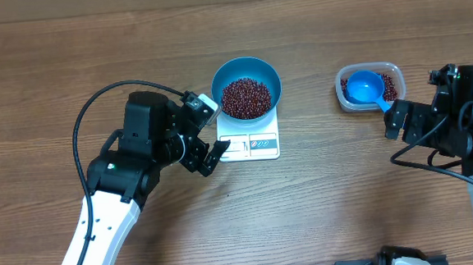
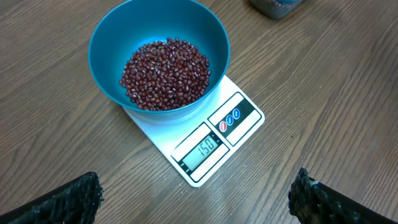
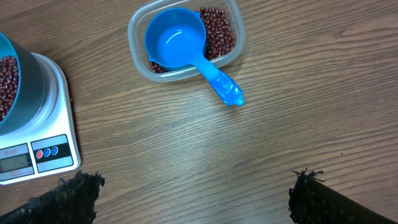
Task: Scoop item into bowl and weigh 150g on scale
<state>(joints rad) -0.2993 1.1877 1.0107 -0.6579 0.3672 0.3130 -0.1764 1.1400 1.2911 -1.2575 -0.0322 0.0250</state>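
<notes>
Weighing looks done: beans [image 2: 165,73] in the bowl [image 2: 109,37] on the scale [image 2: 200,149], which reads 150. Left pincer [image 1: 208,157] and right pincer [image 1: 394,121] are wide open and empty. Next I'd just back off without bumping anything.

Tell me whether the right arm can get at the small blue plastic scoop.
Probably yes: the right gripper is open, bare wooden table lies between, and the scoop's handle overhangs the clear plastic tub.

Blue scoop [image 3: 177,43] rests in a clear tub [image 3: 138,65] — handle over its rim — on the wooden table [image 3: 280,124].
</notes>
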